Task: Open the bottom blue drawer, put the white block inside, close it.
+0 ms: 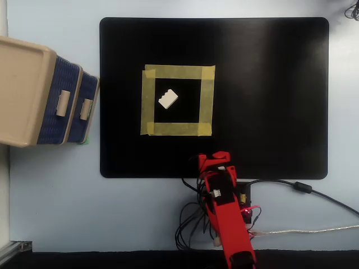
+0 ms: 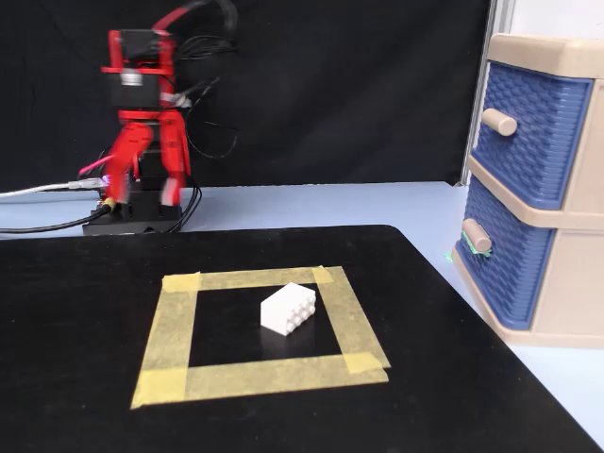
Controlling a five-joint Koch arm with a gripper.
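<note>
Bare black mat [image 1: 269, 95] all around the white block [image 1: 168, 98], open mat before the closed bottom blue drawer [image 2: 498, 269], nothing between

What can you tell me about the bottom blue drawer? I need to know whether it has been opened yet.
The bottom blue drawer is the lowest tier of a beige cabinet, under a twin blue drawer. Its front looks like dark blue plastic moulded in a basket-weave pattern, with a small beige handle sticking out. It appears closed, its front roughly level with the cabinet frame. In the overhead view it faces the black mat from that view's left. Nothing touches it.
</note>
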